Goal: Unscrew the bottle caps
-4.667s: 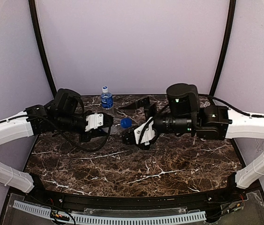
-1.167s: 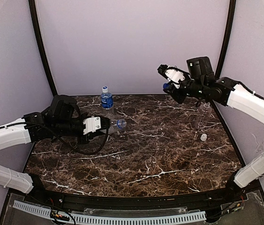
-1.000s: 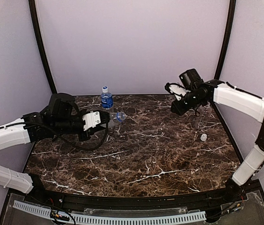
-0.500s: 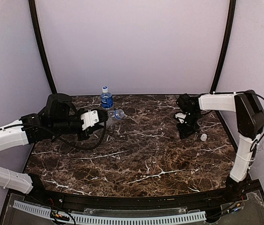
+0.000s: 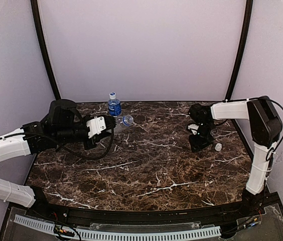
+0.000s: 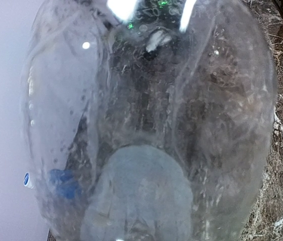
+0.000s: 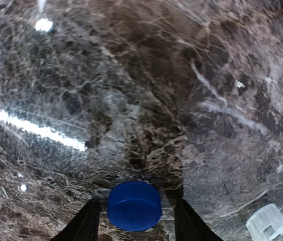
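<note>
While the blue cap (image 7: 134, 206) is seen low at the worktop (image 5: 156, 170), it is flanked by the fingers (image 7: 85, 226) of the right end effector (image 5: 199, 144), which are parted, with a gap on either side of the cap. A white cap (image 7: 266, 223) is seen just beside it on the marble, near the right edge. Well apart, at the back left, a clear bottle (image 5: 125, 120) without a cap is clamped in the left end effector (image 5: 112, 124) and tilted, neck pointed right. Just behind it, a water bottle (image 5: 114, 106) is stood upright with its cap on.
</note>
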Available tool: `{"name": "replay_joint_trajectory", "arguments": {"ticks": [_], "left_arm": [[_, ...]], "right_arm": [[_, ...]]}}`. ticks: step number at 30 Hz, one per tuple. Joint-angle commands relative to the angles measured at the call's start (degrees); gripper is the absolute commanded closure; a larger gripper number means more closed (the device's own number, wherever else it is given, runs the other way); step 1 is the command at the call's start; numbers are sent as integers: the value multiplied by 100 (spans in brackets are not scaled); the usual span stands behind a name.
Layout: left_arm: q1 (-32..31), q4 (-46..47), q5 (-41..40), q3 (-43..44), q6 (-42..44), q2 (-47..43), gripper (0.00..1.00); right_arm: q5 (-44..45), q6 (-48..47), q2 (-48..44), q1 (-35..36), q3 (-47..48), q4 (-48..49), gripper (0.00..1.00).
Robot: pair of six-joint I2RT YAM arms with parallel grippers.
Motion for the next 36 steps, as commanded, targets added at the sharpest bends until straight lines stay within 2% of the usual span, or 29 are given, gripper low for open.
{"name": "replay_joint_trajectory", "arguments": {"ticks": [1, 2, 3, 8, 10, 12, 13, 14, 17, 19, 20, 27, 30, 36], "left_arm": [[10, 72, 90, -19, -96, -56, 82], [10, 64, 120, -3, -132, -54, 82], [14, 58, 196, 39, -232, -46, 82], [16, 67, 1117, 232, -834, -88, 80], [10, 191, 1564, 274, -1133, -125, 79], [10, 381, 1931, 290, -1435, -152, 78], [10, 506, 2042, 301, -1610, -156, 78], [5, 567, 2208, 313, -1685, -156, 78], [2, 766, 2559, 332, -1894, -120, 78], [3, 832, 2826, 324, -1939, -81, 78], [2, 848, 2976, 308, -2008, -50, 78], [1, 1287, 3158, 279, -2155, 57, 77], [3, 1295, 3140, 272, -2112, 78, 77], [4, 1337, 3117, 210, -2100, 65, 77]], "right_arm": [[-77, 75, -175, -14, 170, -262, 46], [-122, 83, -276, 0, 288, -343, 43], [-144, 78, -393, 34, 436, -435, 35], [-171, -410, -1147, 615, 1414, -530, 30], [-314, -859, -1569, 980, 1714, -174, 28], [-969, -1265, -2215, 1315, 1680, 629, 27], [-1527, -1451, -2570, 1480, 1497, 1218, 9], [-2154, -1597, -2924, 1623, 1065, 1951, 2], [-3955, -1929, -3813, 2117, -139, 4474, 2], [-4610, -1810, -4063, 2395, -731, 5982, 1], [-4800, -1758, -4050, 2528, -832, 6371, 1], [-4350, -1856, -3184, 3287, 191, 5795, 6], [-4481, -1592, -2723, 3329, 782, 5320, 13], [-4725, -1449, -2422, 3427, 927, 5403, 28]]}}
